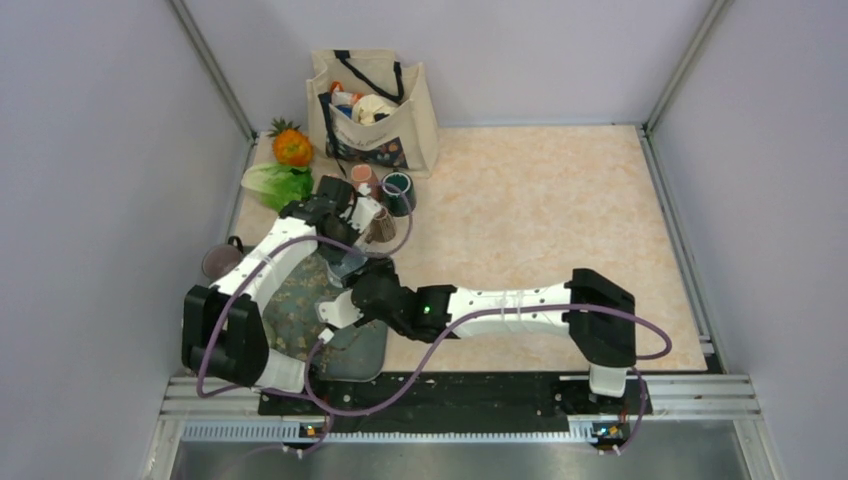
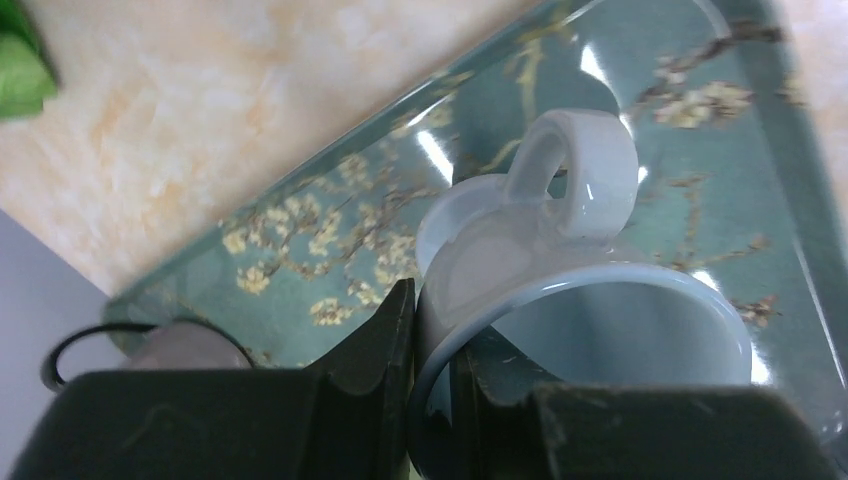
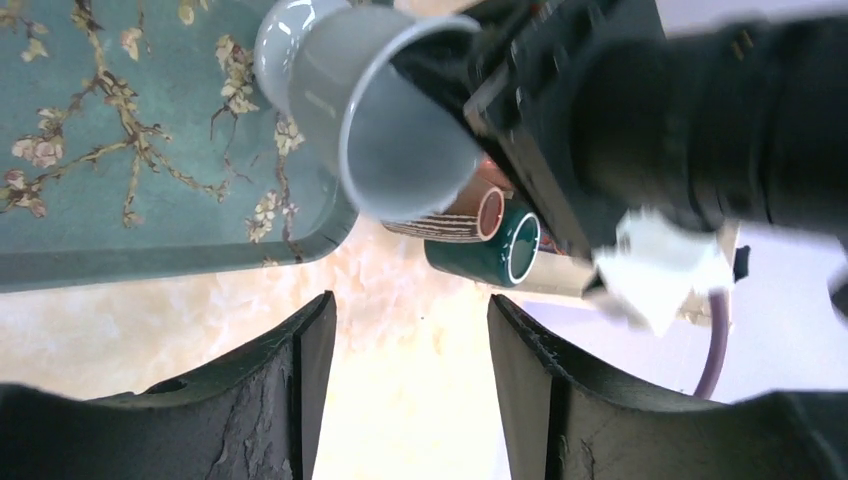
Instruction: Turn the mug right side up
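Observation:
A pale grey-blue mug hangs tilted over the teal blossom-patterned tray, handle pointing away from the camera. My left gripper is shut on its rim wall, one finger inside and one outside. From above, the mug sits just under the left gripper, over the tray. In the right wrist view the mug shows its open mouth, gripped from the upper right. My right gripper is open beside it with nothing between its fingers, near the tray's edge.
A teal mug and a brown striped mug stand upright beyond the tray. A pinkish mug stands at the tray's left. At the back left are a tote bag, an orange fruit and a lettuce.

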Controlling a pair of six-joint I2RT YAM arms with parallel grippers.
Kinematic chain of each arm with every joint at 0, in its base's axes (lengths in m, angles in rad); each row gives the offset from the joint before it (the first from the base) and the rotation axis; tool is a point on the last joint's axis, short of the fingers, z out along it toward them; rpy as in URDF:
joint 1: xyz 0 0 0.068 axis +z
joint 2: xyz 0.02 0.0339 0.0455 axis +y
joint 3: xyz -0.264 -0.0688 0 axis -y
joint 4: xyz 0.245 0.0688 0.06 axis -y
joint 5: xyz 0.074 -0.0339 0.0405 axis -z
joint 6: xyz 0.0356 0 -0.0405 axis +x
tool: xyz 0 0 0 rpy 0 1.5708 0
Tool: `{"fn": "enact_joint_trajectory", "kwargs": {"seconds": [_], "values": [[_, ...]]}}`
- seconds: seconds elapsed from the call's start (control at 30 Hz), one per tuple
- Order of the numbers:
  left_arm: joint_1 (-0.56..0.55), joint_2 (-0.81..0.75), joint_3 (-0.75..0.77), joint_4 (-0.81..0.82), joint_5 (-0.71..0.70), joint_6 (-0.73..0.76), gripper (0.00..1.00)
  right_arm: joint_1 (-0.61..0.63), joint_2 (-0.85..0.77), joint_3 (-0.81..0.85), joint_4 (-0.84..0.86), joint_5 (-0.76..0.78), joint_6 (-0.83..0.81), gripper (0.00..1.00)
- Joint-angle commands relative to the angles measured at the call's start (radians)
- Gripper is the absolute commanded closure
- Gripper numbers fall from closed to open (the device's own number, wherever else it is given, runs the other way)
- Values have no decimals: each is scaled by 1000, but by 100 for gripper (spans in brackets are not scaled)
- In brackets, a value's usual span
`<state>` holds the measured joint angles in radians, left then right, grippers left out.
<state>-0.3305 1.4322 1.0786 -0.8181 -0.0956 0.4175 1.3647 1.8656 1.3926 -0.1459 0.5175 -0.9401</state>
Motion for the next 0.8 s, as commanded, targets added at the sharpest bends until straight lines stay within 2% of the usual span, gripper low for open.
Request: {"fn": "enact_joint_trajectory", "kwargs": {"seconds": [0.0, 0.2, 0.4, 0.6, 0.7, 0.77], "values": [[154, -20, 10, 43, 65, 2, 100, 33, -126, -41, 93, -65, 32, 43], [465, -94, -58, 104, 159, 41, 100, 33, -192, -100, 129, -145, 72, 43], [695, -87, -102, 181, 270, 85, 100, 24, -195, -116, 139, -156, 87, 43], [829, -47, -122, 227, 389, 132, 100, -6, -206, -126, 166, -180, 138, 41], [861, -25, -148, 260, 396, 145, 99, -38, -213, -124, 180, -190, 197, 38], [874, -26, -165, 283, 387, 145, 83, -66, -217, -120, 184, -199, 248, 36]]}}
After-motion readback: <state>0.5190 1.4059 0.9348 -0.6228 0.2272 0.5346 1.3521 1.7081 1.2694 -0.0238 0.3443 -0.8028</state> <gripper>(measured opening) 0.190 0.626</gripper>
